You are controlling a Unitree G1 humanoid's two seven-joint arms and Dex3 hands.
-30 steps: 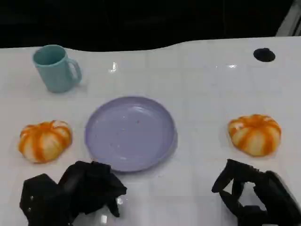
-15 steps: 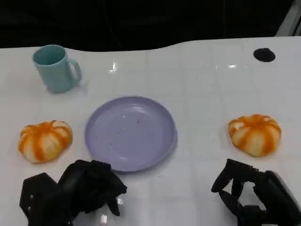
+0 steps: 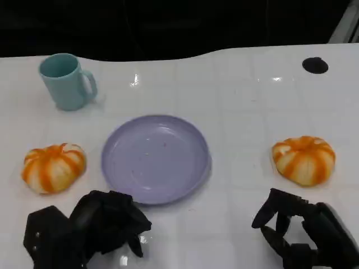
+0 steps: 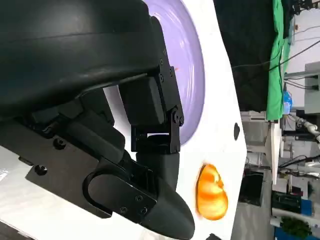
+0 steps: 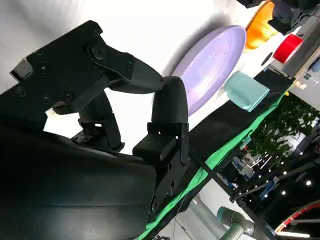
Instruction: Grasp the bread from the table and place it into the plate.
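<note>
Two orange-and-white striped breads lie on the white table: one left of the plate [image 3: 54, 167], one at the right [image 3: 304, 159]. The empty lavender plate [image 3: 155, 158] sits between them. My left hand [image 3: 90, 230] hovers near the table's front edge, just in front of the plate's left rim, fingers loosely bent and holding nothing. My right hand [image 3: 303, 235] sits in front of the right bread, apart from it, fingers closed and empty. The left wrist view shows the plate [image 4: 192, 75] and the right bread [image 4: 211, 194]; the right wrist view shows the plate [image 5: 210, 65] and the left bread [image 5: 260, 27].
A teal mug [image 3: 68, 81] stands at the back left, behind the left bread. A small black round mark [image 3: 314, 65] lies at the back right. The table's far edge borders a dark background.
</note>
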